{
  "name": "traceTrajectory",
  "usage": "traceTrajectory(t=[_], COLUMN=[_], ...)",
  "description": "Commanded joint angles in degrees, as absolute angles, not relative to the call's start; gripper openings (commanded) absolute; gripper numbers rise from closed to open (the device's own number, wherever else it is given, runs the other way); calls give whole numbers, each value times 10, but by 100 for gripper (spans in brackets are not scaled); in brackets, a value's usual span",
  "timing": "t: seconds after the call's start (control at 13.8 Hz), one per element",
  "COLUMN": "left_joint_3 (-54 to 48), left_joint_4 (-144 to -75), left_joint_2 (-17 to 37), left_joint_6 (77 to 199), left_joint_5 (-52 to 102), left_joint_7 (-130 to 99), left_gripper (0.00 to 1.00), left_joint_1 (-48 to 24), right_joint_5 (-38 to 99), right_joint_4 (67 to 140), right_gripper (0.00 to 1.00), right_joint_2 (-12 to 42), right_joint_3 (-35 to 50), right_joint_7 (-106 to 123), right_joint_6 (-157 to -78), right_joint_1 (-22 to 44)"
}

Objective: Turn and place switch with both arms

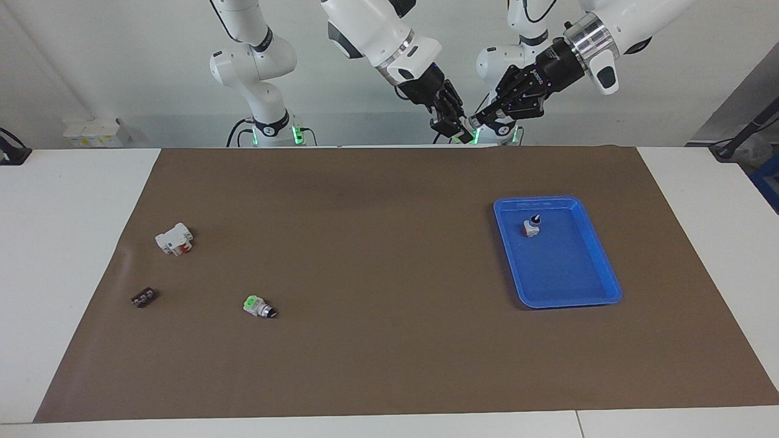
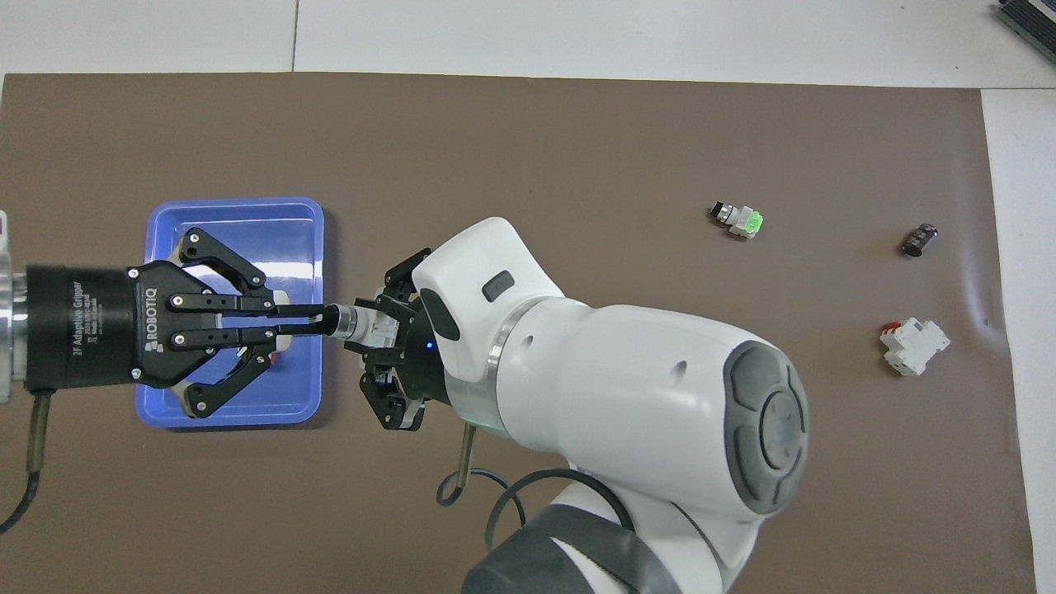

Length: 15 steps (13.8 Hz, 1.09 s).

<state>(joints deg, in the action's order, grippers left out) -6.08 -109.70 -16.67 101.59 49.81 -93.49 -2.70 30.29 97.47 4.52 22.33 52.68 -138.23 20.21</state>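
switch: I'm holding the switch [image 2: 356, 323] up in the air between both grippers, over the brown mat [image 2: 577, 148] just beside the blue tray [image 2: 235, 210], toward the left arm's end of the desk [image 1: 79, 201]; whitish block, silver collar, black knob tip.
right gripper: the right gripper [image 2: 388, 330] is clenching the whitish rear block end.
left gripper: the left gripper [image 2: 318, 320] is pinching the black knob tip, fingertips together, its outer links splaying over the tray.
step: I'm judging this as the turn itself just finished, one arm bracing the body while the other worked the knob; I can't tell how far the knob is turned.
done: pickup and two-arm grip are done, as far as I'm seeing.
left: letting go with one gripper, setting the switch down, probably in the tray.
tray: it's already holding a black-knobbed switch with a red base [image 1: 531, 227], standing upright in the part nearer to the robots.
other parts: a green-block switch [image 1: 258, 306], a white breaker with red [image 1: 174, 238] and a small dark terminal piece [image 1: 142, 298] are lying untouched toward the right arm's end.
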Motion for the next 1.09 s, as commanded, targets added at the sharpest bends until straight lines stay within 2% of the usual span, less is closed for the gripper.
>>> traceTrajectory(t=[0.0, 0.07, 0.51, 1.02], left_joint_3=[-70, -70, -70, -69], left_joint_4=[-1092, -1092, -1095, -1104], left_joint_2=[-166, -166, -165, -168], left_joint_6=[1071, 1072, 1077, 1076], left_joint_5=[512, 511, 461, 409], left_joint_7=[-945, -941, -887, -778], left_gripper=[0, 0, 0, 0], left_joint_1=[-25, -25, -25, -16], right_joint_5=[302, 302, 303, 312], right_joint_4=[983, 982, 983, 981], right_gripper=[92, 100, 100, 100], right_joint_2=[47, 47, 33, 15], right_joint_3=[243, 243, 241, 239], right_joint_7=[490, 490, 491, 488], right_joint_6=[-1372, -1372, -1346, -1302], right_joint_1=[210, 208, 186, 104])
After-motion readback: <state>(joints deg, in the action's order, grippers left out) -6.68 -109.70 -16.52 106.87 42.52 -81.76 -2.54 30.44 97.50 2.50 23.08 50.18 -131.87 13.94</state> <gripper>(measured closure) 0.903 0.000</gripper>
